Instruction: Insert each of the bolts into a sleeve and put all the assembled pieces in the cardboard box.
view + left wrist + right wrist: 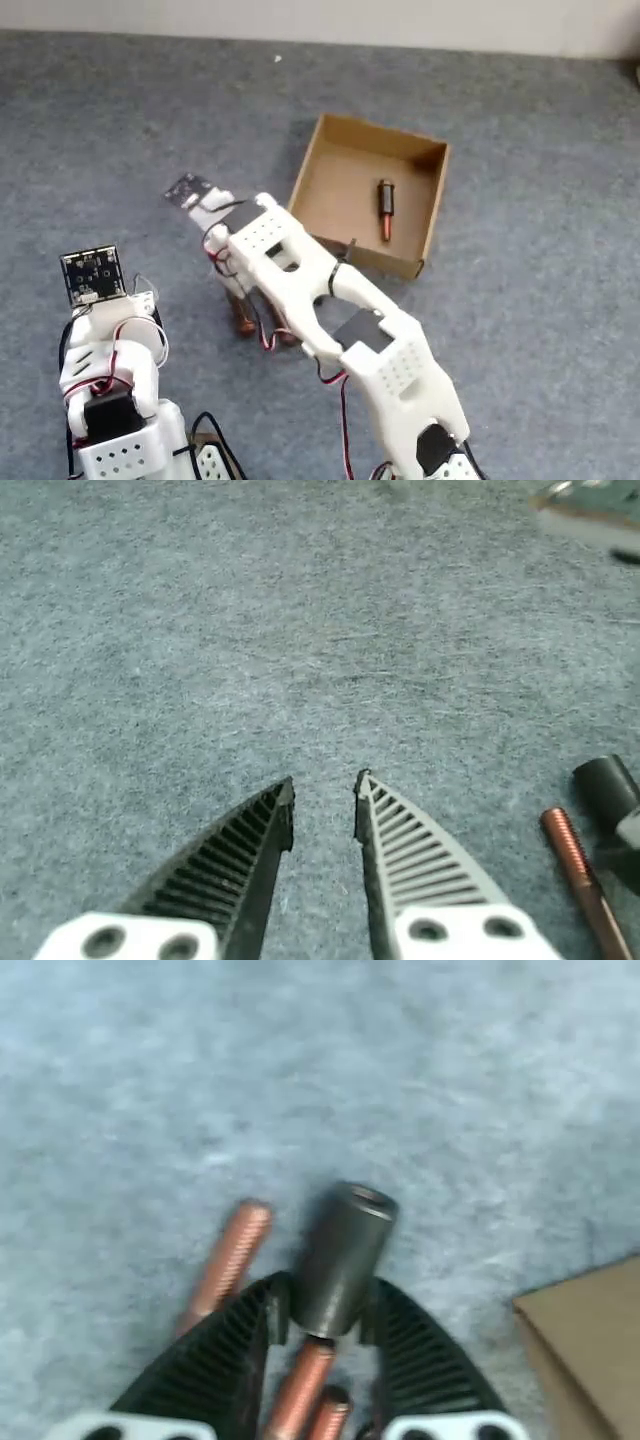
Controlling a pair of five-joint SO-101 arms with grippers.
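one bolt-and-sleeve piece [385, 210] already lies in the cardboard box [340, 180] at the upper middle of the high view, so i judge the job part done, with at least one more pairing to finish and box. my right claw [326, 1298] is clamped on a dark sleeve [342, 1245] at the centre of its wrist view; a bolt [298, 1380] lies by the sleeve's near end, and a loose bolt [225, 1260] lies just beside on the grey bench [540, 330]. my left claw [325, 780] hangs slightly open over bare bench, holding nothing.

One cardboard box [345, 180], two sleeves [340, 1255], perhaps four bolts [225, 1260].
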